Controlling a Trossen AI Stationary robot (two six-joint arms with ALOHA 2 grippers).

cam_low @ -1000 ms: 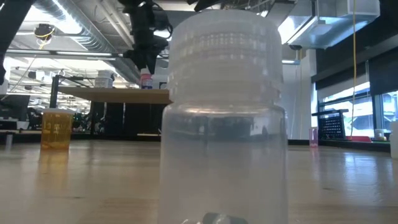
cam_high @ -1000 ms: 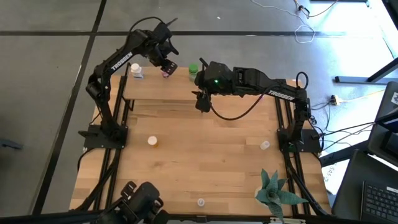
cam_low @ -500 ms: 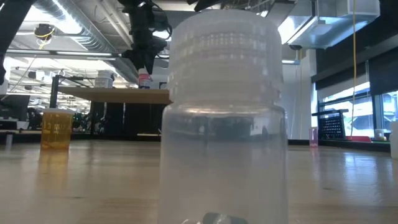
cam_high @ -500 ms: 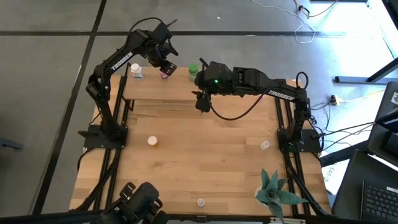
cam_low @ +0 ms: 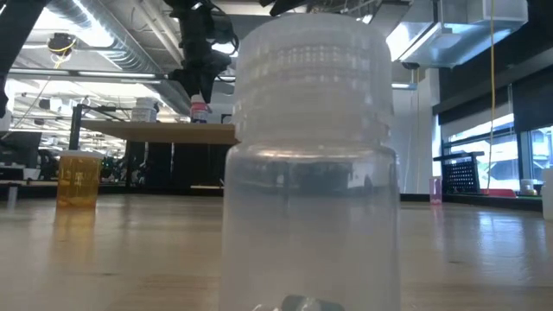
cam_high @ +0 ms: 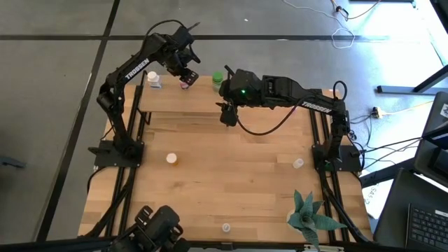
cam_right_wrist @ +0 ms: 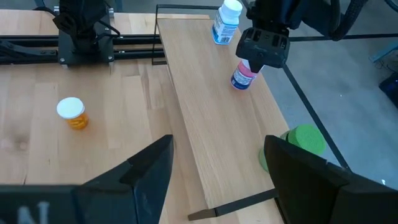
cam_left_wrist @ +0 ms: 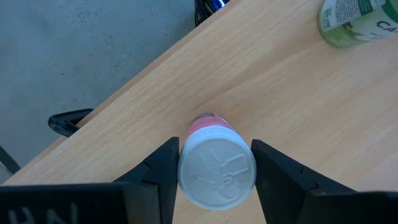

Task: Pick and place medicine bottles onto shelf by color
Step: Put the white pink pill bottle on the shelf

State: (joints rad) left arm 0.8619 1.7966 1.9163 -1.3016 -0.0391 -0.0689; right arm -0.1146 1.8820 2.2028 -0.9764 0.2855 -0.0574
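The left wrist view shows the left gripper (cam_left_wrist: 214, 163) pinching the pink bottle (cam_left_wrist: 216, 163) between its fingers, the white cap facing the camera and the base on the shelf (cam_left_wrist: 292, 99). The right wrist view adds the white bottle (cam_right_wrist: 225, 22) farther along the shelf and the green bottle (cam_right_wrist: 298, 148) near its other end. The right gripper (cam_right_wrist: 217, 168) hangs spread wide and empty beside the shelf.

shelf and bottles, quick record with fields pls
left gripper: closed on the pink bottle, standing on the shelf
right gripper: open, empty, over the shelf's front edge
on shelf: white bottle, green bottle, pink bottle
on tabletop: orange bottle, two clear bottles
also: plant
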